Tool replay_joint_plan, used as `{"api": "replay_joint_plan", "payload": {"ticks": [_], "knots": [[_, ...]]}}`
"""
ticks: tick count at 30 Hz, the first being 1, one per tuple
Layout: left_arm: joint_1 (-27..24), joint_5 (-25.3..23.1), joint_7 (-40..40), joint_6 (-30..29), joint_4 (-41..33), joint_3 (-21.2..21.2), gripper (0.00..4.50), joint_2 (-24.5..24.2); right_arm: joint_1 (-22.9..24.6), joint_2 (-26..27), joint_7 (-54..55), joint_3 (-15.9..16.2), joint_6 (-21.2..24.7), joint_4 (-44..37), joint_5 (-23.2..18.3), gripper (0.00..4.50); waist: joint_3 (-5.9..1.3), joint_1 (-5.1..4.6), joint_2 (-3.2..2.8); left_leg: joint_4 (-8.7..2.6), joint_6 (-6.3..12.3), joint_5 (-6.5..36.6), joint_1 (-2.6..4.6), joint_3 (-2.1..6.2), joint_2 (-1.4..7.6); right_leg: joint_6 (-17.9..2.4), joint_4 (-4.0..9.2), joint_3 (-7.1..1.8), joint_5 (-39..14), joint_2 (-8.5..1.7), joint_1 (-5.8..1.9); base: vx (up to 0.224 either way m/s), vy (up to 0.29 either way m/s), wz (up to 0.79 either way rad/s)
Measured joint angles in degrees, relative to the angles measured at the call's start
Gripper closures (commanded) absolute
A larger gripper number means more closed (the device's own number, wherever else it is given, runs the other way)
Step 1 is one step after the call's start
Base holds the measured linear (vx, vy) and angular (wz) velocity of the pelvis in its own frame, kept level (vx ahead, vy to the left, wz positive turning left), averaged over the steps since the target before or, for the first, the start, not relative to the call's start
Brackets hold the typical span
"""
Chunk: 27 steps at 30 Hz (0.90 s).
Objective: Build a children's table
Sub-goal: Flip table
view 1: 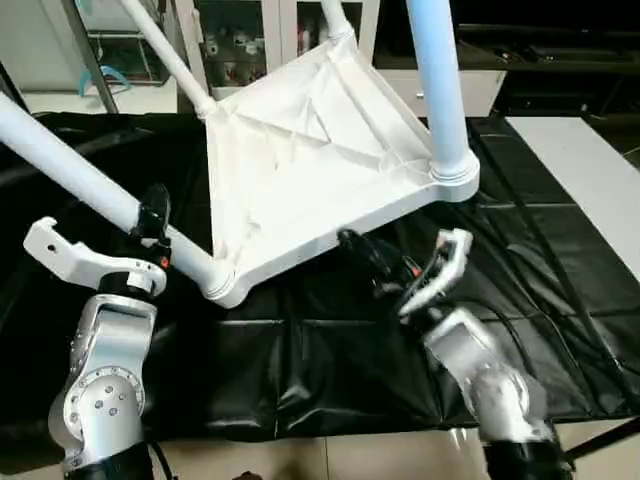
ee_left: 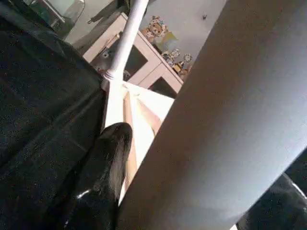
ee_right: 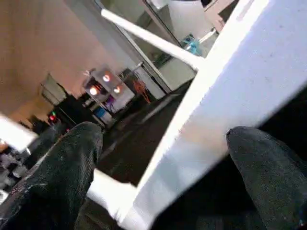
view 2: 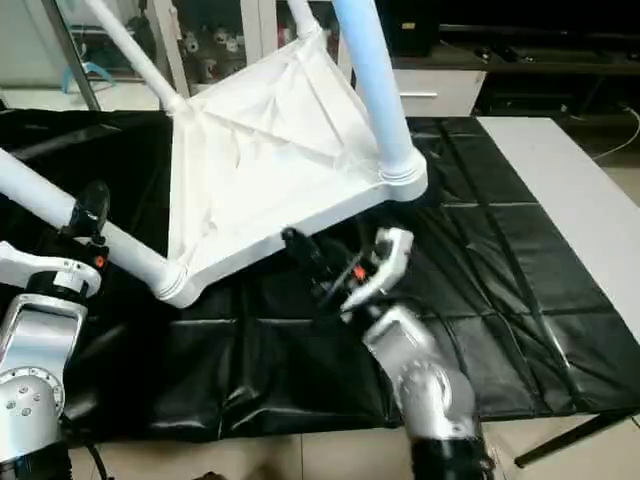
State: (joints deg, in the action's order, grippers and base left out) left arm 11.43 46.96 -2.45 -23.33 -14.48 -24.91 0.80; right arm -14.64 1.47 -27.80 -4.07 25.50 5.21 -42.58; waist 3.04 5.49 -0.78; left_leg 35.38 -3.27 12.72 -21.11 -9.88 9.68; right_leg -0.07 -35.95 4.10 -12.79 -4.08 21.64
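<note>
Evidently the build is far advanced. In the left eye view the tabletop lies tilted, ribbed underside up, on the black worktop, with four legs seated in its corner sockets; what looks to remain is checking the seating and turning the table upright.

The left tool is clamped on the near-left leg just beside its socket. The right tool stands released at the near rim, gripping nothing.

The right eye view repeats this, and shows more worktop to the right.

The left wrist view adds the held leg close up beside one black finger.

The right wrist view shows the rim passing between two spread fingers — contact cannot be told.
</note>
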Motion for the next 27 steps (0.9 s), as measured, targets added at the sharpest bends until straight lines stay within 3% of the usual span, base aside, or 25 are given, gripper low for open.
{"api": "replay_joint_plan", "payload": {"ticks": [6, 11, 15, 19, 27], "knots": [[0.2, 0.0, -0.1, -0.4, 0.1, 0.2, 1.87, 0.0, -6.5, 2.0, 2.6, 0.3, -3.7, 7.8, 5.0, 0.00, 0.00, -0.58, -0.01, 0.00, -0.12, -0.1, 0.00, -0.12, 0.01, 0.0, -0.18, -0.11, 0.0, 0.00, 0.20, 0.000, 0.000, 0.00], [0.4, 0.0, -0.2, -0.5, 0.5, 0.5, 1.87, 0.0, -12.5, 3.0, 8.7, -1.4, -4.7, 15.3, 6.1, 0.00, 0.01, -0.75, -0.08, -0.07, -0.19, -0.1, 0.03, -0.15, 0.03, 0.0, -0.20, -0.12, 0.0, 0.02, 0.24, 0.000, 0.000, 0.00], [0.4, 0.6, 0.1, -0.5, 0.5, 0.5, 1.89, 0.4, -12.9, 3.2, 10.2, -2.8, -3.0, 18.2, 6.2, 0.00, 0.03, -0.12, -0.05, -0.09, -0.23, -0.1, -0.16, -0.16, 0.02, 0.0, -0.15, -0.10, 0.0, 0.02, 0.36, 0.000, 0.000, 0.00], [0.4, 0.6, 0.1, -0.4, 0.5, 0.5, 1.94, 0.4, -12.9, 3.5, 9.4, -2.8, -1.1, 18.1, 6.2, 0.00, 0.03, -0.11, -0.06, -0.08, -0.16, -0.2, -0.17, -0.16, 0.01, 0.0, -0.16, -0.11, 0.0, 0.02, 0.38, 0.000, 0.000, 0.00], [0.5, 0.6, 0.2, -0.5, 1.0, 0.6, 1.96, 0.4, -19.1, 4.5, 7.2, -5.9, -4.2, 28.4, 6.0, 0.00, 0.05, -0.54, -0.02, -0.08, -0.12, -0.2, -0.11, -0.17, 0.04, -0.1, -0.21, -0.11, 0.1, 0.02, 0.38, 0.000, 0.000, 0.00]]}}
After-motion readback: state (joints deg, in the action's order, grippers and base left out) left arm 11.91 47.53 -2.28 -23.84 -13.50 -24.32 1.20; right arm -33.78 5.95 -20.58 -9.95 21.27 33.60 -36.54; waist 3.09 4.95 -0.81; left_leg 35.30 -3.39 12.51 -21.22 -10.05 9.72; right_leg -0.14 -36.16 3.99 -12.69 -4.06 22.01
